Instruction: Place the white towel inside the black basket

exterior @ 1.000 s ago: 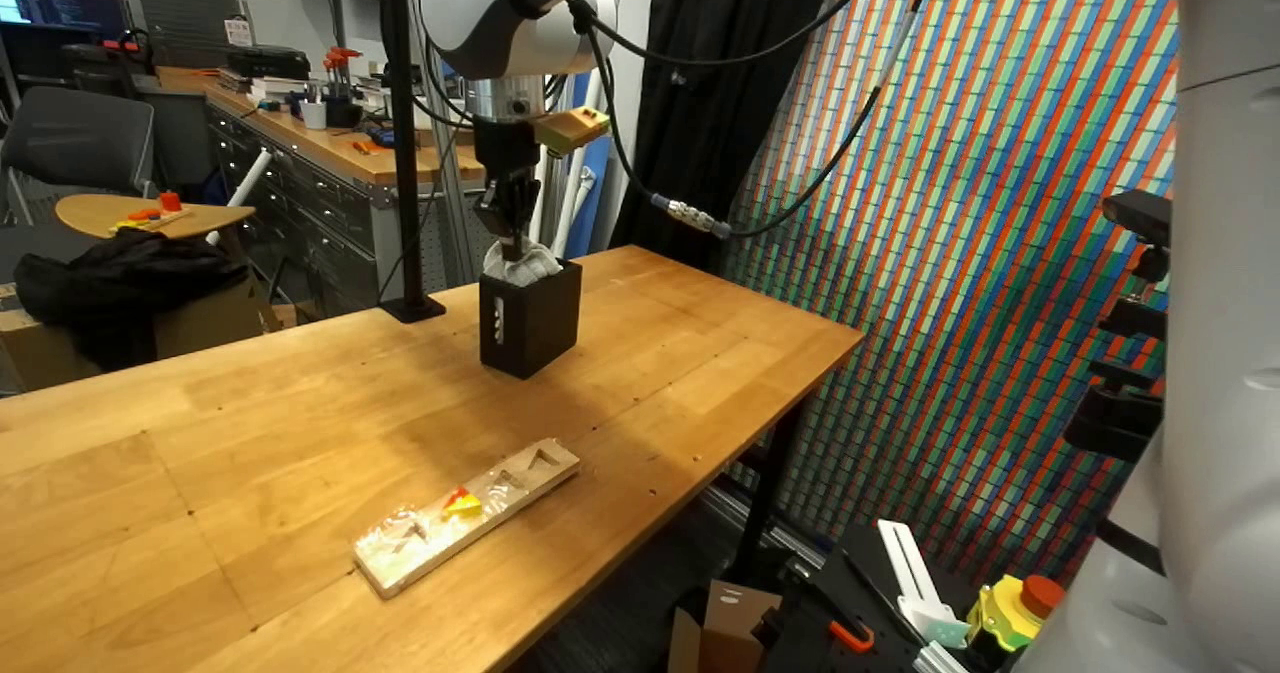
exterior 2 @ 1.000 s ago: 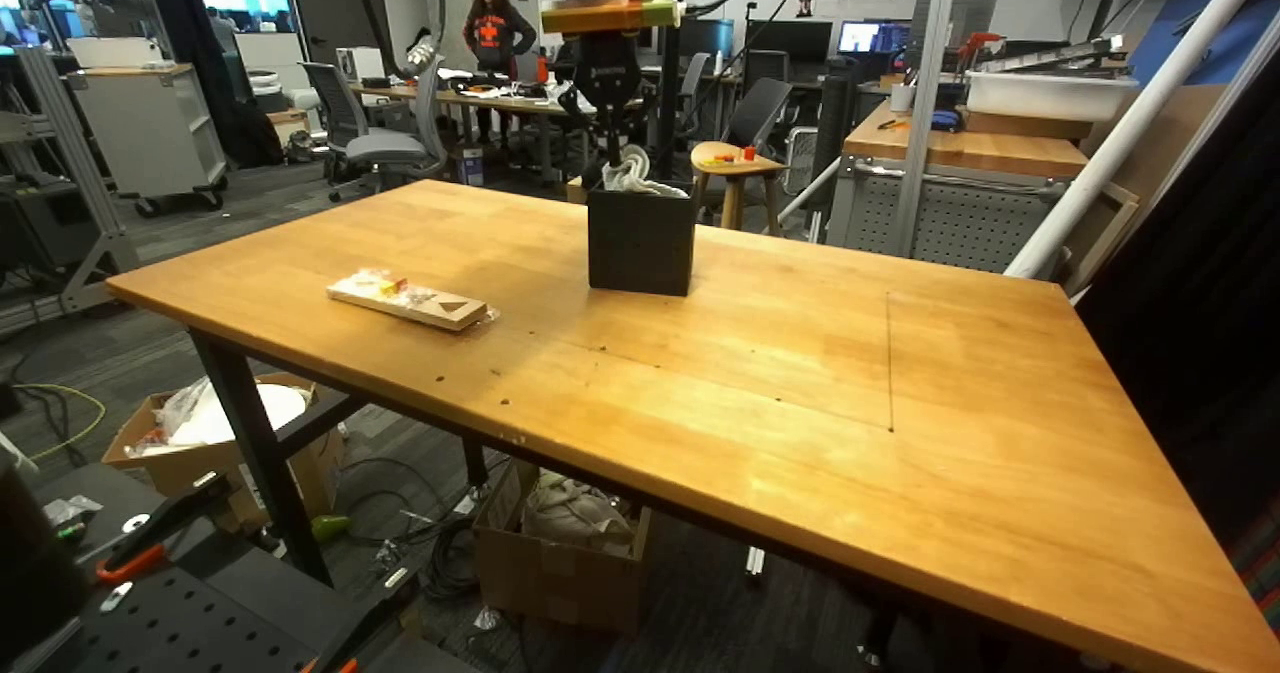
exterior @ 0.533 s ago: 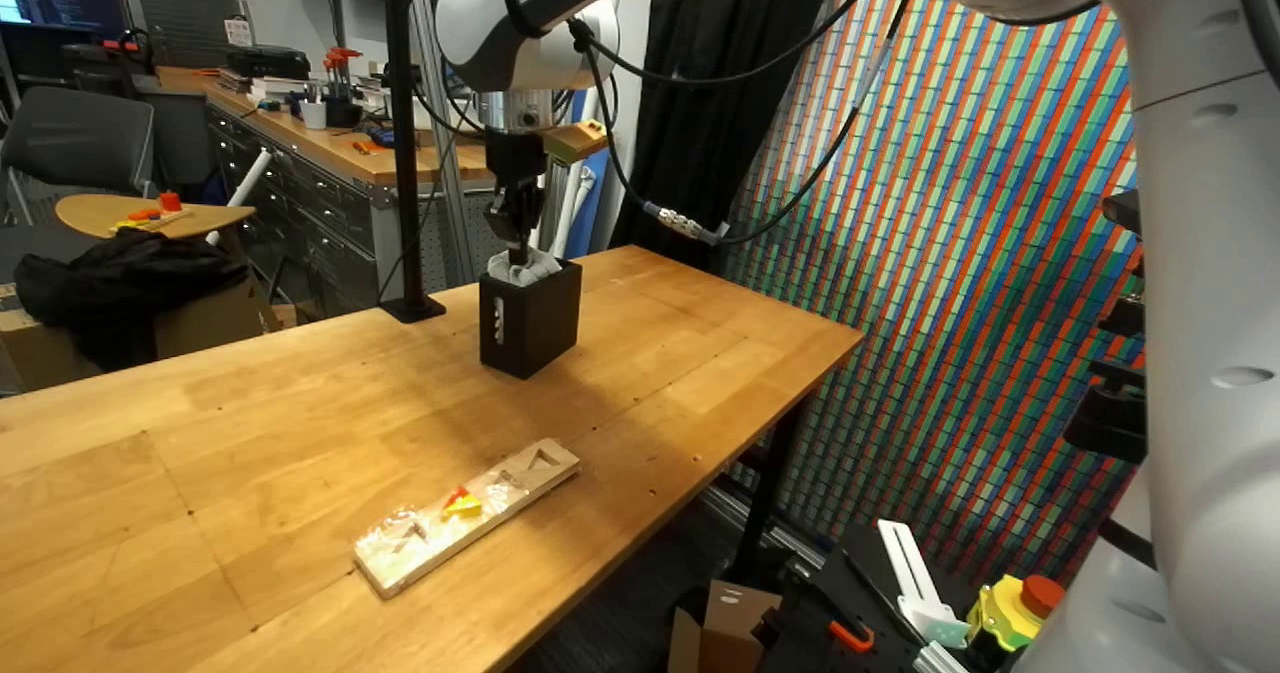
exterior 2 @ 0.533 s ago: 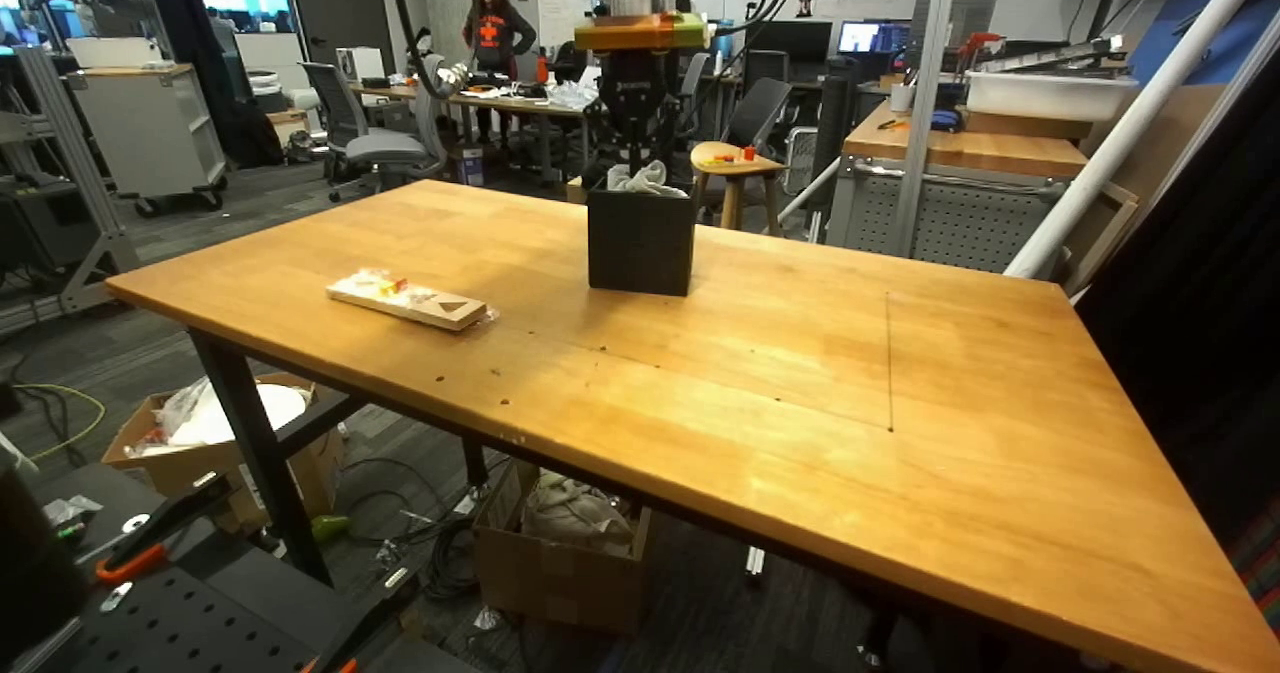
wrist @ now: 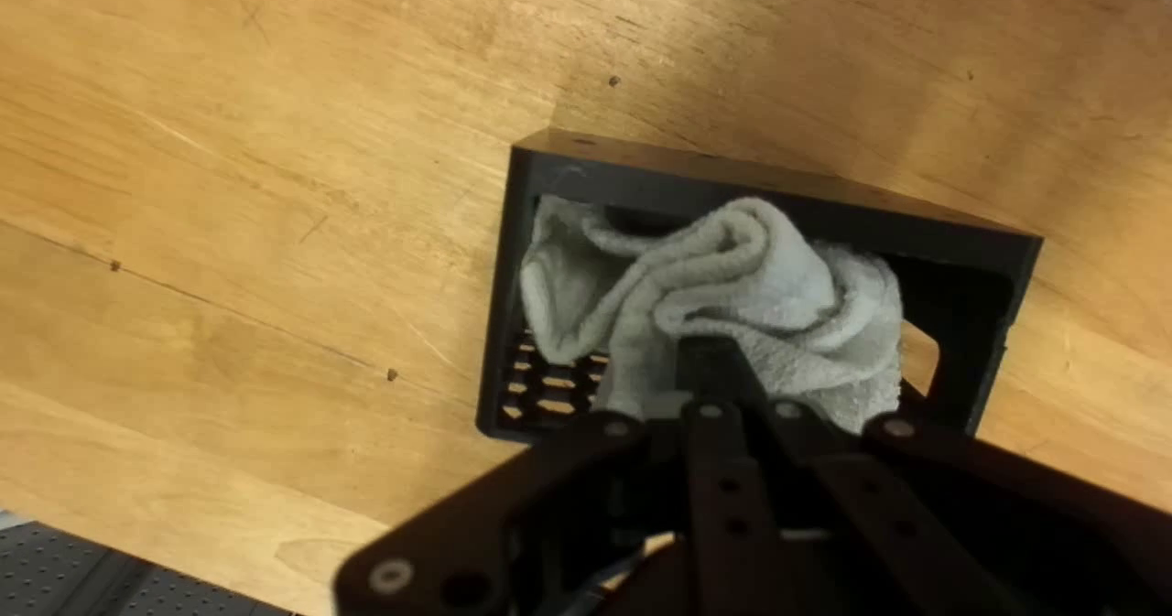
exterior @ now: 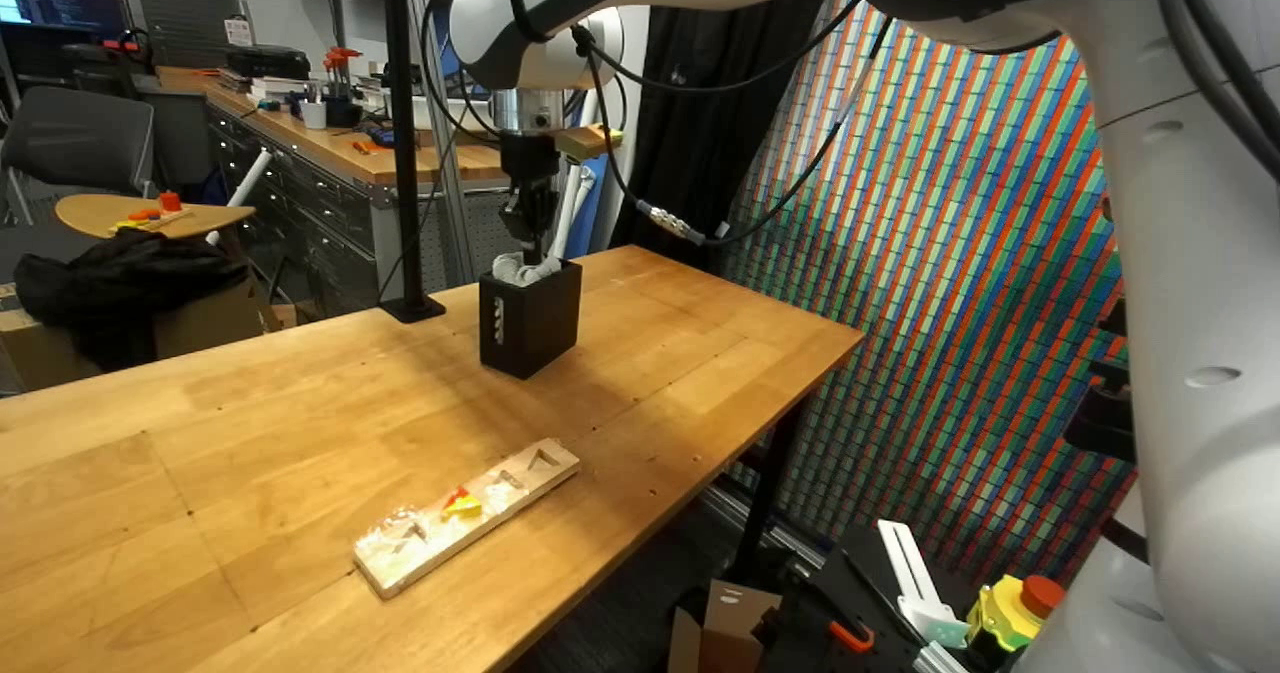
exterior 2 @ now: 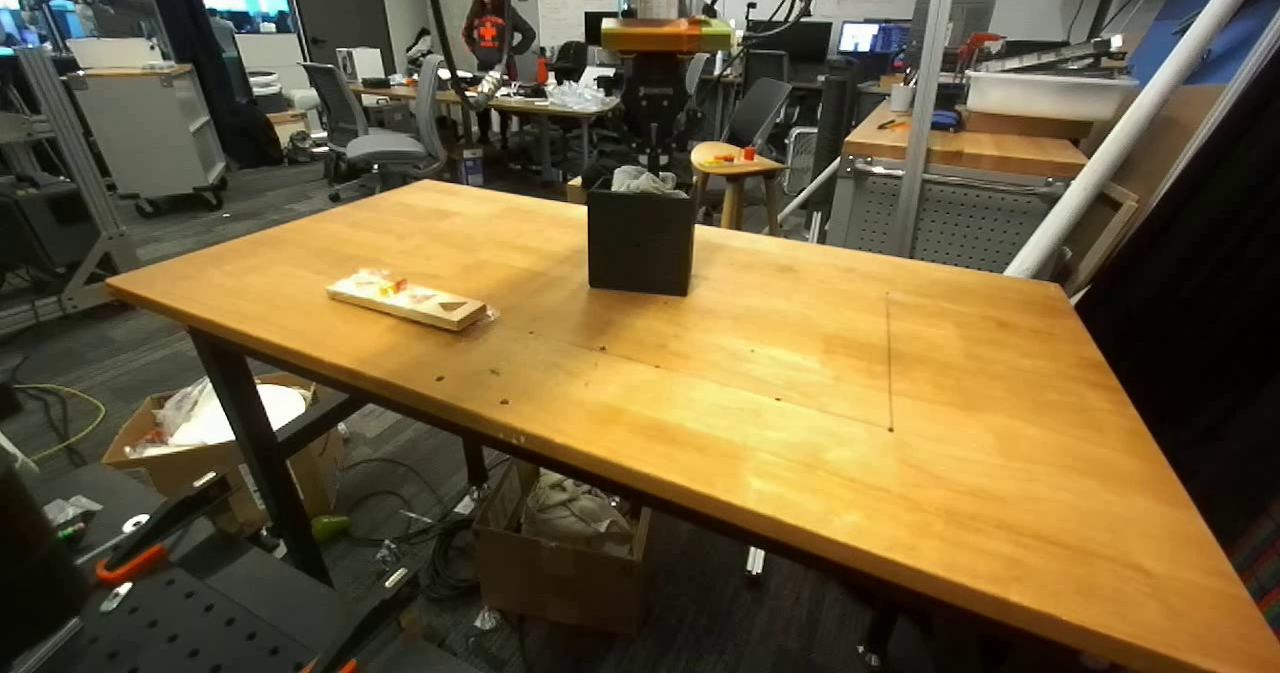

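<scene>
1. White towel (wrist: pixel 783 277): rumpled inside the black basket (exterior: pixel 540 321), on the table (exterior: pixel 290 423).
2. Jaws: together at the towel's 6 o'clock side in the wrist view; cannot tell whether they pinch it.

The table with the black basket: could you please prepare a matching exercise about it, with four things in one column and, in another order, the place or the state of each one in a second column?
1. towel
2. basket
3. wooden board
4. hand

A. lying flat on the table, with a yellow piece on it
B. closed, pointing down
C. rumpled, in the basket, partly sticking out above
D. black, box-shaped

Right pairs: 1-C; 2-D; 3-A; 4-B
</scene>
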